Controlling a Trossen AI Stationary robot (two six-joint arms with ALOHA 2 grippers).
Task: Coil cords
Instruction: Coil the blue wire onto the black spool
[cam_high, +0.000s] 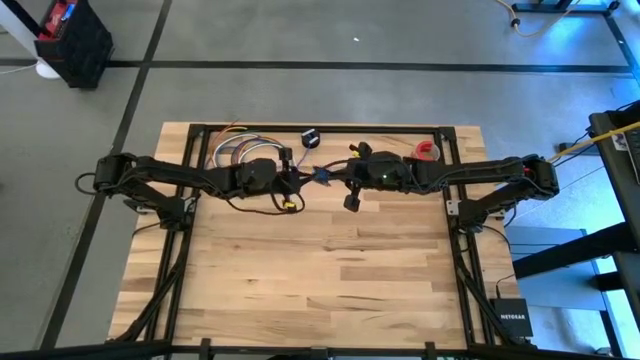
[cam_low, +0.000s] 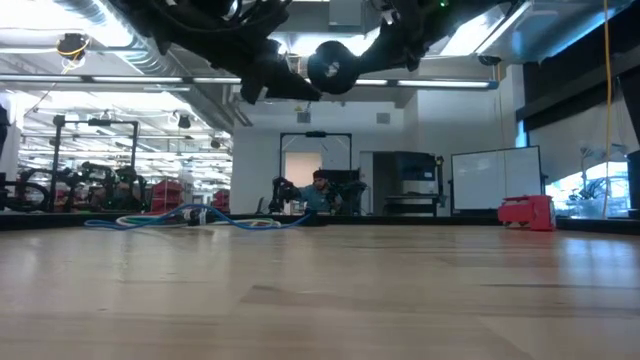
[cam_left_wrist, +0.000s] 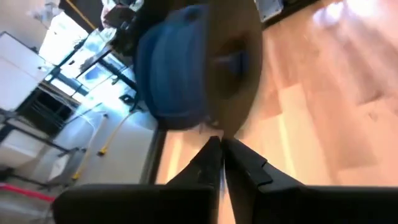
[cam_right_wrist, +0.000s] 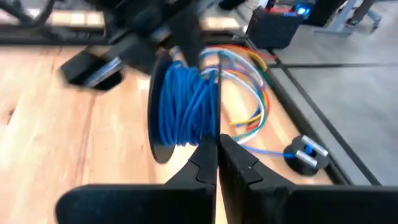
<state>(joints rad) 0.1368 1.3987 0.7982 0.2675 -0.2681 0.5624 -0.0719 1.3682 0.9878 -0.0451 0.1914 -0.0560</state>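
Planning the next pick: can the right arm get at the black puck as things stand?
Probably yes: the puck lies uncovered on the table near the right pincer, nothing between. But that pincer is shut at the blue coil; it must open first.

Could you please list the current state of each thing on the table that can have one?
Blue cord: wound in a tight coil, held up between both arms.
Multicoloured cords: lying in loose loops on the table.
Left gripper: shut.
Right gripper: shut at the coil.
Red tape roll: lying flat, untouched.
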